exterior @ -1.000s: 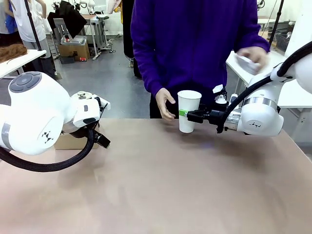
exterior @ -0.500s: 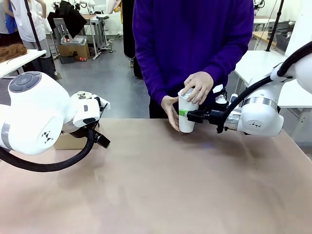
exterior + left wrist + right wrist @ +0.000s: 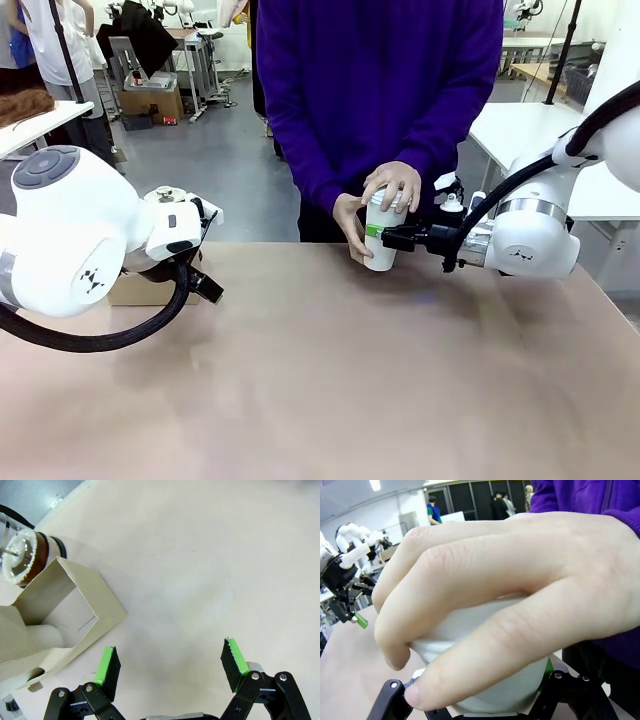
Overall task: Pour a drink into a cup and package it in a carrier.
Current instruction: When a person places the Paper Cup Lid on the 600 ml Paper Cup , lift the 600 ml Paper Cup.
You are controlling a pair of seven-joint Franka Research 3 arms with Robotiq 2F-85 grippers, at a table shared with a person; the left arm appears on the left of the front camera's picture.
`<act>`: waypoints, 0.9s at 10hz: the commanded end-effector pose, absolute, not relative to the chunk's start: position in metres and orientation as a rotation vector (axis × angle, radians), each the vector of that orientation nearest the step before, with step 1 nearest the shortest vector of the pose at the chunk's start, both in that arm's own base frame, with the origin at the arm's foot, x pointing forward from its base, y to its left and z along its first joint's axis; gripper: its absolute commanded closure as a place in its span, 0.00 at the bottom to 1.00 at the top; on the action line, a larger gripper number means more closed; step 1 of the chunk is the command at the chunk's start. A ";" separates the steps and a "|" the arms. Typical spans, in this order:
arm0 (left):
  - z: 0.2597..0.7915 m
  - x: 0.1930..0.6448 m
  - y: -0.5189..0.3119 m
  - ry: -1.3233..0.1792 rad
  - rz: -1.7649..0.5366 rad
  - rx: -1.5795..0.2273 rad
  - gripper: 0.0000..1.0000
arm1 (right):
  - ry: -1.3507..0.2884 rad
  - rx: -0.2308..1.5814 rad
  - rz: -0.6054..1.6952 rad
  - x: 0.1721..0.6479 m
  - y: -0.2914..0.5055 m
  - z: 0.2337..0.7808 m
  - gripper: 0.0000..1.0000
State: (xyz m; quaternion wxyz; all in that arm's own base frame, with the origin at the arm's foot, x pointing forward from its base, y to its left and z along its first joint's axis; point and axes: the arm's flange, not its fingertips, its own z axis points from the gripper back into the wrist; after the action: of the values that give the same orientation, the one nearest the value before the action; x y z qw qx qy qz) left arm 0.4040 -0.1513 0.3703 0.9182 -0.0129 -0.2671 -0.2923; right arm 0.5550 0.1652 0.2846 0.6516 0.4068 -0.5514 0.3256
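One cup [image 3: 379,252], gripped by right fingers [image 3: 400,238] and two hands [image 3: 393,185].

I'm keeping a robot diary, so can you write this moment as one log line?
right gripper: shut on cup | person's hand: over cup's top | left gripper: open, empty, near carrier

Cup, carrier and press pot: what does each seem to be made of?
Cup: matte white, likely paper. Carrier: dull brown cardboard, folded flat walls with raw edges. Press pot: clear wall, glass or plastic, brown liquid showing through, dark band.
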 end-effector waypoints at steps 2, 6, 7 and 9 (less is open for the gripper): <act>0.371 0.404 -0.151 -0.550 -0.601 -0.028 0.00 | -1.257 0.920 0.733 0.555 0.169 0.288 0.20; 0.371 0.404 -0.151 -0.550 -0.601 -0.028 0.00 | -1.257 0.920 0.733 0.555 0.169 0.288 0.20; 0.371 0.404 -0.151 -0.550 -0.601 -0.028 0.00 | -1.257 0.920 0.733 0.555 0.169 0.288 0.20; 0.371 0.404 -0.151 -0.550 -0.601 -0.028 0.00 | -1.257 0.920 0.733 0.555 0.169 0.288 0.20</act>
State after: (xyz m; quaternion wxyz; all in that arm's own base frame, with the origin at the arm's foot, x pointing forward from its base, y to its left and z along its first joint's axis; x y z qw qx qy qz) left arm 0.4040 -0.1513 0.3703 0.9182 -0.0129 -0.2671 -0.2923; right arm 0.5544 0.1664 0.2834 0.6526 0.4069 -0.5497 0.3261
